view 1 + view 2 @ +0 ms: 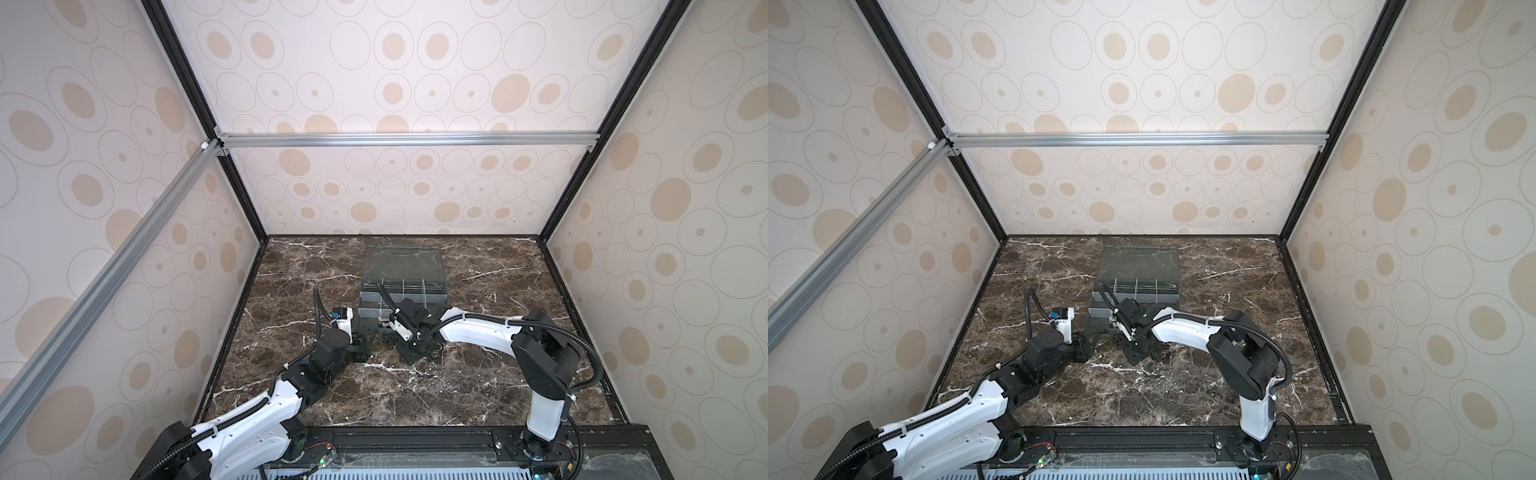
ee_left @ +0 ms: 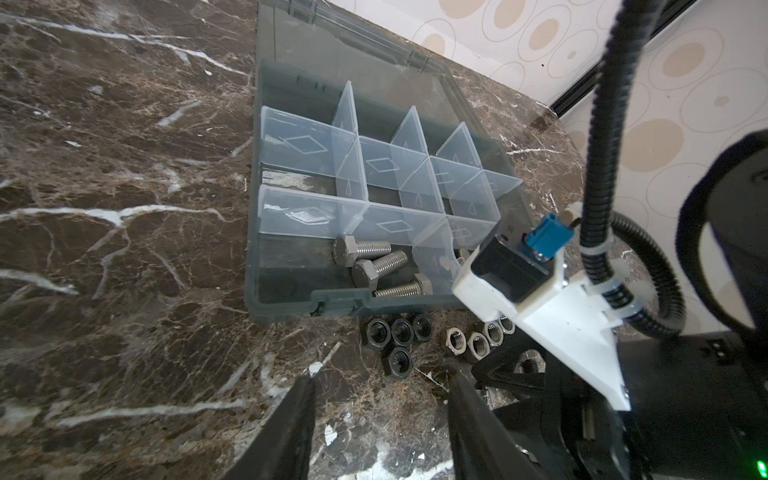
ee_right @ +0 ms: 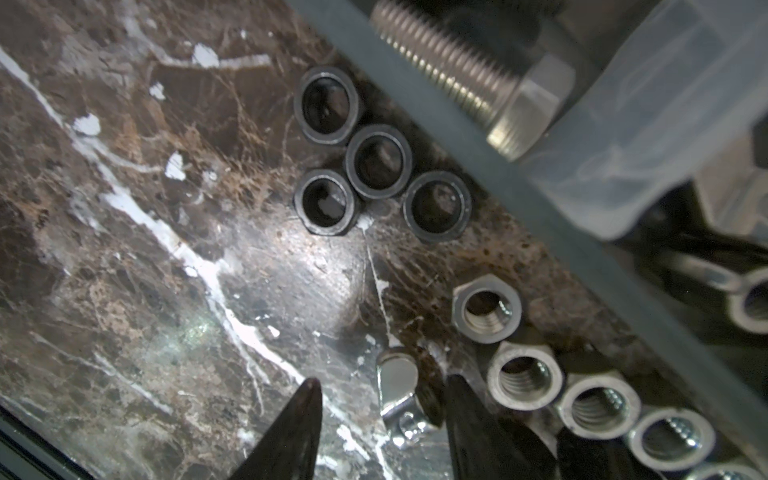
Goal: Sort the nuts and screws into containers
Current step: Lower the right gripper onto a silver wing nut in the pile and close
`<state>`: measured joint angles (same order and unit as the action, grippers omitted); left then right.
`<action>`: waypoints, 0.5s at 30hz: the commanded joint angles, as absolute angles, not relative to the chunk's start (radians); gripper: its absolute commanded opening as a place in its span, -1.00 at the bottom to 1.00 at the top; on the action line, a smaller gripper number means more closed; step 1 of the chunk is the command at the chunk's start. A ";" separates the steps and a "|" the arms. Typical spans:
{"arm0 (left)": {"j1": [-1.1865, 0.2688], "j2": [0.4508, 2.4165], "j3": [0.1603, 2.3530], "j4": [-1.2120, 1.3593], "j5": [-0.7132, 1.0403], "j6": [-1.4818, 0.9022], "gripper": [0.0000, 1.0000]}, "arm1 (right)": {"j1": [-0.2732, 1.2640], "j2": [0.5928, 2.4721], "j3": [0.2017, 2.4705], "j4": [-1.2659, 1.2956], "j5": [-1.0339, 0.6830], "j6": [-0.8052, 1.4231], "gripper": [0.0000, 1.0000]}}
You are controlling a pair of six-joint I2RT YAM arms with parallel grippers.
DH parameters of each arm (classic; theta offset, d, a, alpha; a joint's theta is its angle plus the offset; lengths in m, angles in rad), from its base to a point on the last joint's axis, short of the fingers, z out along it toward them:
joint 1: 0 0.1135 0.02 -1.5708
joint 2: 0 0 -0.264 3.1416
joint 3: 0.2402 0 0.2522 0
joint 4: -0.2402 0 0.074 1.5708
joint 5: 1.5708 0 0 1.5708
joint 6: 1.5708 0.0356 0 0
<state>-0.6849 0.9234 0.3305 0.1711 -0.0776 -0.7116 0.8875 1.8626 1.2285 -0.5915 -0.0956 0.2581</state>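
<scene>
On the left of both top views, the left arm [image 1: 249, 411] is stretched out over the brown marble table [image 1: 478, 395]. In the left wrist view its claw, the left gripper [image 2: 380, 374], is seen with its two dark fingers spread apart. Only bare marble is seen in the gap, so it is let go and nothing is held. Just ahead of it, four black nuts [image 2: 402, 331] are lying flat on the table in a tight bunch. They are close to the front wall of the grey organizer box [image 2: 282, 305]. Inside that wall, three screws [image 2: 380, 266] are lying on their sides in a corner cell [image 2: 291, 270], one against the next. The cells are made by clear dividers [image 2: 307, 145]. The lid [image 1: 401, 259] is laid open behind the box. To the right of the black nuts, a row of silver nuts [image 3: 525, 376] is lined up side by side along the same wall. On the right, the right gripper [image 3: 384, 380] is held low over the table, just beside that row. Its fingers are apart, and a small shiny metal piece [image 3: 399, 374] is lying between them. The piece is close to one finger and clear of the other, so it is not clenched.
</scene>
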 commanded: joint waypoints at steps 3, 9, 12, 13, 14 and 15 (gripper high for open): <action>-0.688 0.912 0.327 0.163 -0.099 -0.725 0.04 | 0.895 1.854 1.207 -0.622 -0.084 0.241 -0.07; -0.689 0.912 0.318 0.171 -0.101 -0.731 0.04 | 0.902 1.849 1.190 -0.622 -0.076 0.247 -0.21; -0.688 0.904 0.310 0.175 -0.101 -0.734 0.04 | 0.908 1.854 1.192 -0.626 -0.062 0.250 -0.28; -0.688 0.901 0.308 0.175 -0.101 -0.735 0.04 | 0.910 1.855 1.193 -0.625 -0.056 0.253 -0.31; -0.689 0.898 0.307 0.174 -0.103 -0.735 0.04 | 0.911 1.855 1.196 -0.626 -0.053 0.254 -0.34; -0.688 0.895 0.305 0.172 -0.104 -0.735 0.04 | 0.912 1.856 1.197 -0.625 -0.050 0.256 -0.37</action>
